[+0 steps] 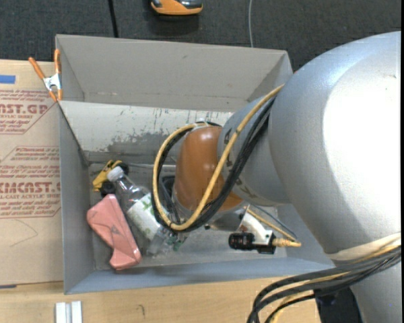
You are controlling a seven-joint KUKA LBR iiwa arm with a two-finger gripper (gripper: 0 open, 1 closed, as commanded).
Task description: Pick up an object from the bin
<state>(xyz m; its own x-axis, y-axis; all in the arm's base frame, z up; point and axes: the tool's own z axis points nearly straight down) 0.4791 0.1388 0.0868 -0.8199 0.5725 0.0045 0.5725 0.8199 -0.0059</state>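
Note:
A dark part of my gripper's body (167,204) shows under the arm's orange cover, over the middle of the bin floor. Just left of it lies a clear plastic bottle (133,204) with a whitish cap, slanting from the upper left down toward the front. A pink, soft-looking flat piece (114,232) lies against the bottle's left side near the front left corner. To the right of the gripper, a small black cylinder with a white part and a thin yellow tip (258,239) is part of my own tool.
The arm and its looping yellow and black cables cover the bin's right half and centre. The bin's scuffed back wall shows, and a yellow object lies near the back left corner of the floor.

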